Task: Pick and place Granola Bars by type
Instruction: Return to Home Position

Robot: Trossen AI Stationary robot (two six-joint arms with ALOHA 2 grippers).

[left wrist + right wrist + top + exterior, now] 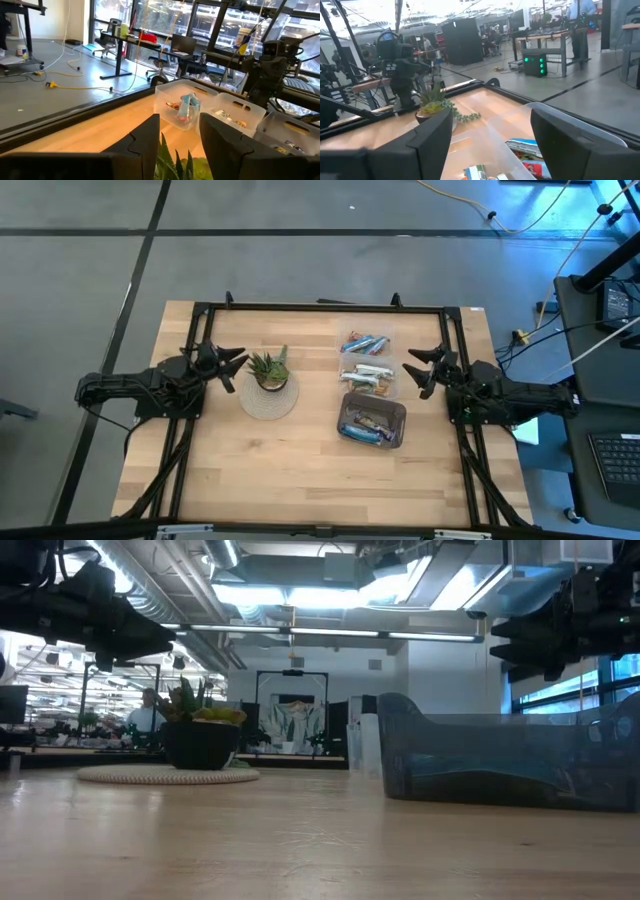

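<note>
Only the high view gives us the full layout. The left gripper (236,372) sits at the left side of the surface (280,470), just beside the plant (268,367). The right gripper (417,374) sits at the right side, just beside the bins.

The left fingers are mostly closed and the right ones partly open, with nothing held. The wrist views agree: there's a clear gap between the left fingers (145,145) and a wider one between the right fingers (572,147).

The low view adds what the overhead can't: both grippers hang well above the wood. It shows only the dark bin wall, not what's inside. A person stands far back in the room (148,712).

Counts: two arms, one plant on one round mat (268,404), and three bins in a column right of centre, two clear and one black.

Every one of the Granola Bars (362,343) we can see lies inside a bin.
- Far clear bin (392,340): blue-teal wrappers with some red.
- Middle clear bin (395,380): silvery-white wrappers with a bit of yellow.
- Black bin (402,415), nearest the front edge: blue and purple wrappers.

The bars overlap, so we can't get an exact count per bin.

The left wrist view shows a blue bar propped on end in the far clear bin. The right wrist view shows red and blue wrappers lying flat in a clear bin, but we can't tell which one.
</note>
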